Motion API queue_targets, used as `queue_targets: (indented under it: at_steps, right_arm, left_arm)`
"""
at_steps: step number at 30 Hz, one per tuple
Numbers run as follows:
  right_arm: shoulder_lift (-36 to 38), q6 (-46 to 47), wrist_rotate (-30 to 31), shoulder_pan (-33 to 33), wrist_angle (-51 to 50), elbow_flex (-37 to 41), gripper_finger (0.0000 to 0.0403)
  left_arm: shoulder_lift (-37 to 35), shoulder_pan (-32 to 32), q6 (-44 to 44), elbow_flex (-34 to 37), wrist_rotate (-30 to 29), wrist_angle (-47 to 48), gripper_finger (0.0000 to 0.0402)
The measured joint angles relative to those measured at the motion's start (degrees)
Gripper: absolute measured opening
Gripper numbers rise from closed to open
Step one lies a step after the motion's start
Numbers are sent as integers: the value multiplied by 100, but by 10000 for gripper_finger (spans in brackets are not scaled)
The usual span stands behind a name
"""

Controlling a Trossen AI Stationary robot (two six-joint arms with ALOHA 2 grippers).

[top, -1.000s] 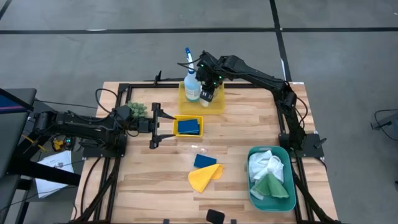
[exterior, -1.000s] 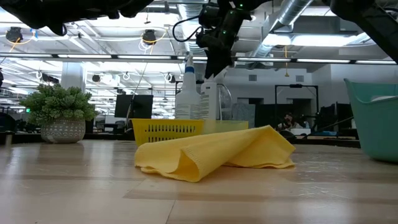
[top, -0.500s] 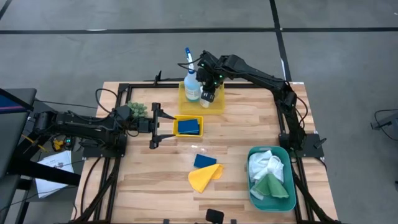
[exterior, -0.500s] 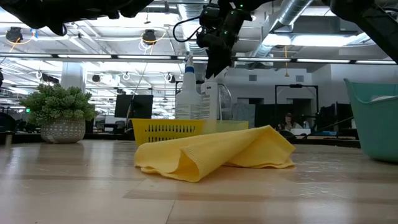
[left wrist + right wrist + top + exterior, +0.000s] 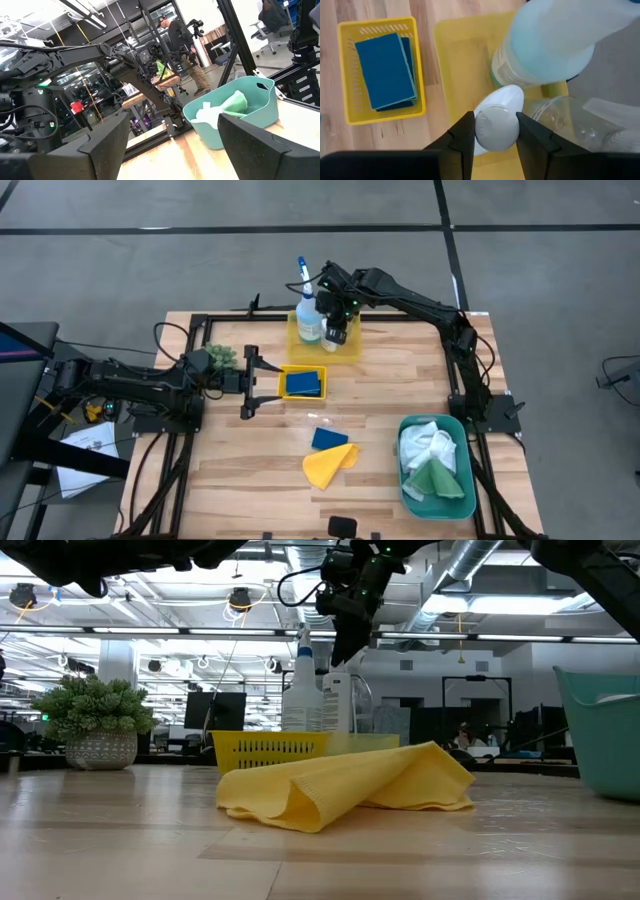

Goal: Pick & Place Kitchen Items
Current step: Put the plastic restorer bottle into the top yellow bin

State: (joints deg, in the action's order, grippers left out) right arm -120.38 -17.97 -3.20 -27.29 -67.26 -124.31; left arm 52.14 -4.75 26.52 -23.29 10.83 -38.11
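1. A small white bottle (image 5: 496,123) with a rounded pale cap sat clamped between the two dark fingers of the right gripper (image 5: 492,131), which was closed on it over the far yellow tray (image 5: 349,347).
2. In that same tray stood a blue-white spray bottle (image 5: 308,319) with a blue nozzle, just beside the held bottle, and a clear spray bottle (image 5: 570,120) stood next to it, visible in the right wrist view.
3. A smaller yellow slotted basket (image 5: 283,393) sat nearer the table's middle, holding two stacked blue rectangular sponges (image 5: 303,383).
4. Another blue sponge (image 5: 327,438) lay on the bare wood toward the near edge, touching a crumpled yellow cloth (image 5: 328,465).
5. A teal plastic bin (image 5: 463,502) at the near right corner held a white cloth (image 5: 427,444) and a green cloth (image 5: 437,477).
6. The left gripper (image 5: 249,381) waited at the left side, just beside the yellow basket, its fingers spread wide with nothing between them.
7. A small green bushy plant (image 5: 95,707) in a pale pot stood by the left arm.
8. A person (image 5: 184,47) stood in the room beyond the light wooden table (image 5: 240,480).
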Motion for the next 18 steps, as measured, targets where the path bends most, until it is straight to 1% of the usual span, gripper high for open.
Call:
queue_targets:
  at_steps: [7,18]
  right_arm:
    - [0,-281,-166,-57,-1,0,107]
    - [0,-869,-171,-101,-21,0,107]
  left_arm:
    - [0,-2,0,0,0,0,298]
    - [0,0,-2,0,0,0,298]
